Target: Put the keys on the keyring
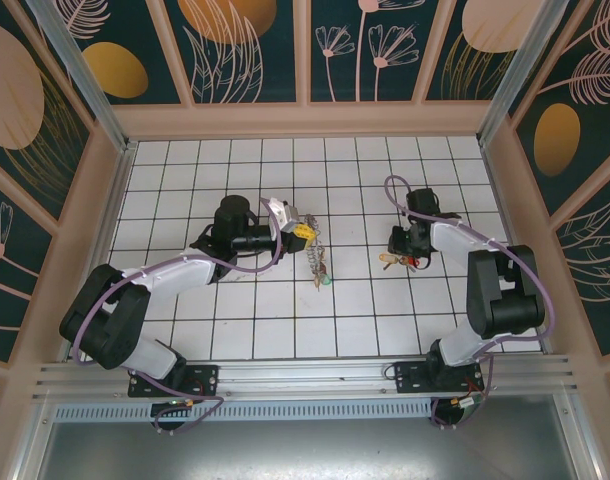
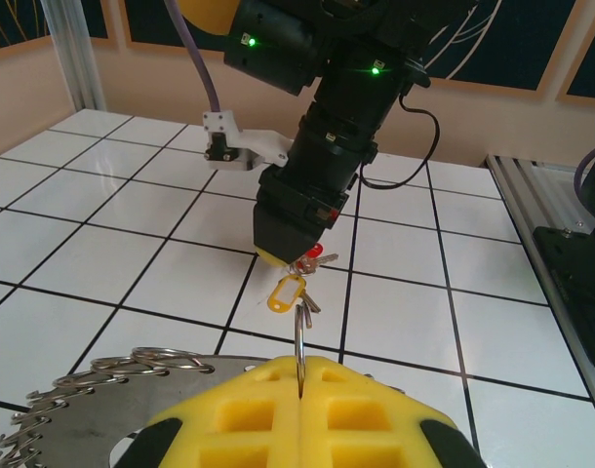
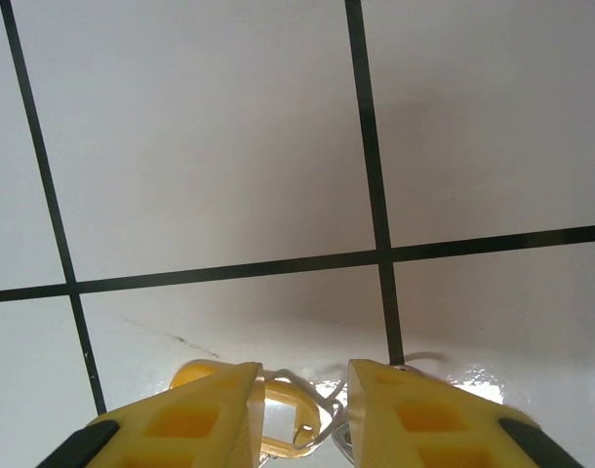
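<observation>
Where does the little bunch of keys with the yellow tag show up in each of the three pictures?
Top external: keys right of centre, at the right gripper tip.
Left wrist: keys mid-picture, just under that black gripper.
Right wrist: yellow tag at the bottom edge, between the yellow fingers.
Shared landmark: the right gripper, over white tiles with black lines.

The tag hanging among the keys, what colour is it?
Yellow; the tag shows best in the left wrist view.
</observation>
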Motion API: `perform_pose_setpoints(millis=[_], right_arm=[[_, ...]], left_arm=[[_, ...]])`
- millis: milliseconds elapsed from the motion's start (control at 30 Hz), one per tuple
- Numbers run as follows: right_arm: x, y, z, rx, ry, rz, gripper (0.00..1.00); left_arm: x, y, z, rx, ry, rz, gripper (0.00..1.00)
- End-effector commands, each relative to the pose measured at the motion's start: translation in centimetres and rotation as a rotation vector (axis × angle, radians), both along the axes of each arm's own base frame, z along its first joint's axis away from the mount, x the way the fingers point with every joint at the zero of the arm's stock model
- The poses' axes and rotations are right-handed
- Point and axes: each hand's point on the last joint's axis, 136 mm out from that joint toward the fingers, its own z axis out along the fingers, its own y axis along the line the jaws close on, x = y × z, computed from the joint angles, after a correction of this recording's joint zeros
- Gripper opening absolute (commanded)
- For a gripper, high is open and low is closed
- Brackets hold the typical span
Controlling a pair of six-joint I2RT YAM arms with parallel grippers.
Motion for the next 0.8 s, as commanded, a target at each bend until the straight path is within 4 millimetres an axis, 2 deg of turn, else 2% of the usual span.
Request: perform_pose_setpoints(millis=[0,267,367,767], right_arm=[[-0.5,-0.6,0.4,-0.037,0.011,-0.047,0.29],[-0.9,-0.4,-0.3,-0.036,0.025,-0.059,0.28],[-0.9,0.2,-0.4,-0.013,0.027,-0.048,0.23],[-1.2,-0.3,-1.3,-0.075,0.057,-0.057,0.27]], left_arm=[[-0.2,-0.4,2.0,-0.031,-0.067,-0.028,0.00],[-0.5,-0.3,1.6,-0.023,-0.066,-0.029,0.00],[-0.5,-0.2,1.7,-0.024,-0.069,-0.029,0.00],[-0.5,-0.2,1.6,-0.020,-0.067,-0.027,0.00]])
